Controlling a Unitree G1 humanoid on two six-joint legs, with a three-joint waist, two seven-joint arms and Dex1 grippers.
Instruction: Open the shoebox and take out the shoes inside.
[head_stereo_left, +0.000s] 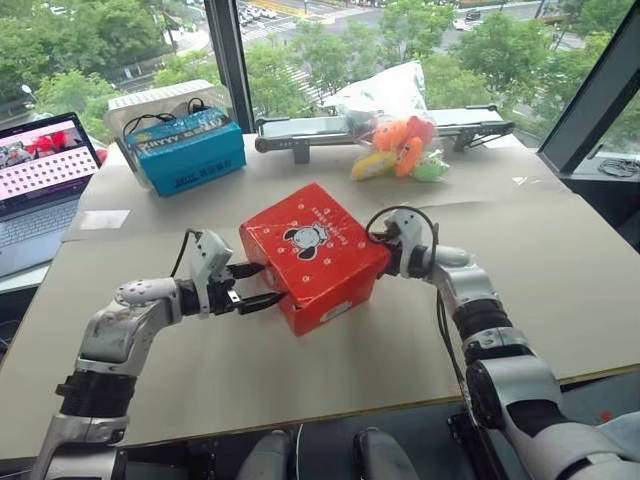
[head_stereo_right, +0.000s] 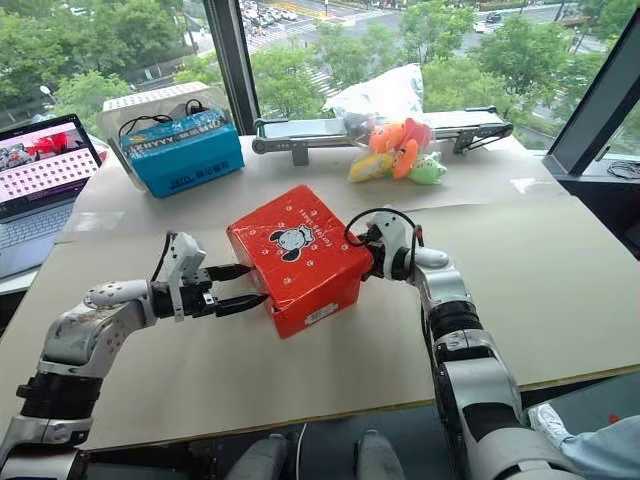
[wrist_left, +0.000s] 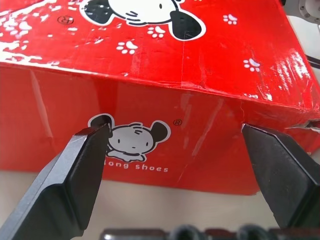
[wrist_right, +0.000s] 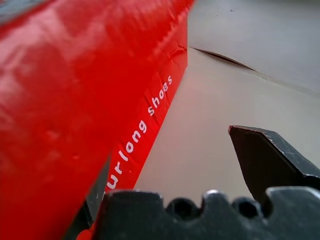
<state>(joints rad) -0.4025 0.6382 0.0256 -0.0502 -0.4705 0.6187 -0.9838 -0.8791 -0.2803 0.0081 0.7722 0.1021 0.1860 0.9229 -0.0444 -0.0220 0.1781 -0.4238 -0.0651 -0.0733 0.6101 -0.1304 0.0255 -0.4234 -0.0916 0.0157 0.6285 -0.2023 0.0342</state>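
One closed shoebox between two grippers

One red shoebox (head_stereo_left: 312, 255) sits near the middle of the tabletop (head_stereo_left: 560, 290), lid shut, the cartoon dog on top. It lies skewed to the tabletop's edges: its long axis runs from the far left toward the near right, one corner pointing at the near edge. Two grippers flank it. The left gripper (head_stereo_left: 252, 286) points at the box's left long side, fingers (wrist_left: 82, 167) spread apart and grasping nothing, tips just at the cardboard. The right gripper (wrist_right: 170, 165) lies along the box's right side, fingers spread wide, one against the red wall, the other over bare tabletop. Toward the far edge lie one blue box (head_stereo_left: 186, 150) and one bag of plush toys (head_stereo_left: 400, 140); one laptop (head_stereo_left: 40, 185) stands at the left edge.
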